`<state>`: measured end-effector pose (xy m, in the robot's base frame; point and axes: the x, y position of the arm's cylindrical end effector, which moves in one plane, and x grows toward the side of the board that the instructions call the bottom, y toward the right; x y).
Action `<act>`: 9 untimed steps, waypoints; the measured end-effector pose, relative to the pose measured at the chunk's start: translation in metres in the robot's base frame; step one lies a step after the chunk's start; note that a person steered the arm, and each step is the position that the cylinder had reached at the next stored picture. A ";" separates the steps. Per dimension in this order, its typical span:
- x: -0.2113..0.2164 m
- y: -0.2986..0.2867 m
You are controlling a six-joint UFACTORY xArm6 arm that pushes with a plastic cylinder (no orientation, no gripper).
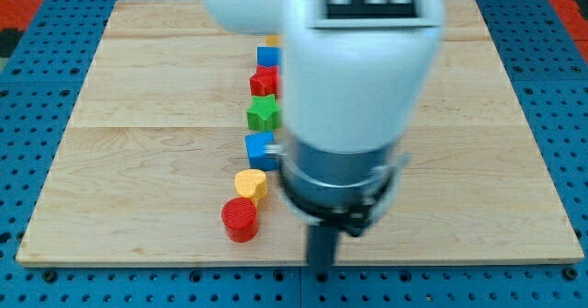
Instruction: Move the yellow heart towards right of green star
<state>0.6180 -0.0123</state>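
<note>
The yellow heart (251,184) lies in a column of blocks left of the board's centre. The green star (264,114) sits two places above it, with a blue block (261,150) between them. A red cylinder (240,220) lies just below-left of the heart. My tip (322,271) is near the board's bottom edge, to the right of and below the red cylinder and the heart, touching no block. The arm's white body hides the board to the right of the column.
Above the green star sit a red block (265,82), a blue block (267,56) and a partly hidden yellow-orange block (272,40). The wooden board (138,161) lies on a blue perforated table (28,115).
</note>
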 end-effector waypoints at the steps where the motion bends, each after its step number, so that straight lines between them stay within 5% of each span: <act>1: 0.000 -0.063; 2: -0.002 -0.150; 3: -0.060 -0.161; 7: -0.087 0.092; 8: -0.130 0.129; 9: -0.106 0.084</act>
<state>0.5119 0.0721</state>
